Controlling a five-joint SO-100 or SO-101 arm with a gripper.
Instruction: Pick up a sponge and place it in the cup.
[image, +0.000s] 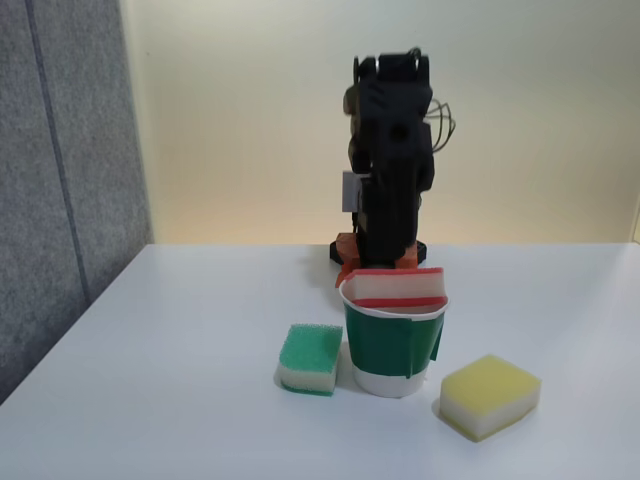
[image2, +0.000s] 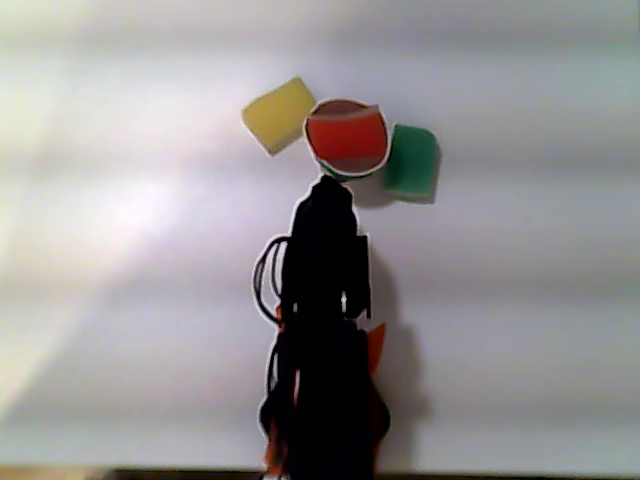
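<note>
The sponge (image: 400, 286), red on top with a white layer under it, lies across the mouth of the cup (image: 390, 345), wedged at the rim and bending it. From above in the other view, the sponge (image2: 347, 135) covers nearly the whole opening of the cup (image2: 345, 172). The black arm leans down right behind the cup. Its gripper (image: 375, 265) (image2: 325, 186) is at the cup's back rim, close to the sponge. The cup and the arm's own body hide how the jaws stand.
A green-topped sponge (image: 310, 358) (image2: 411, 160) lies against the cup's left side in the fixed view. A larger yellow sponge (image: 490, 395) (image2: 279, 114) lies to its right. A grey partition (image: 60, 180) borders the white table (image: 180, 330) on the left.
</note>
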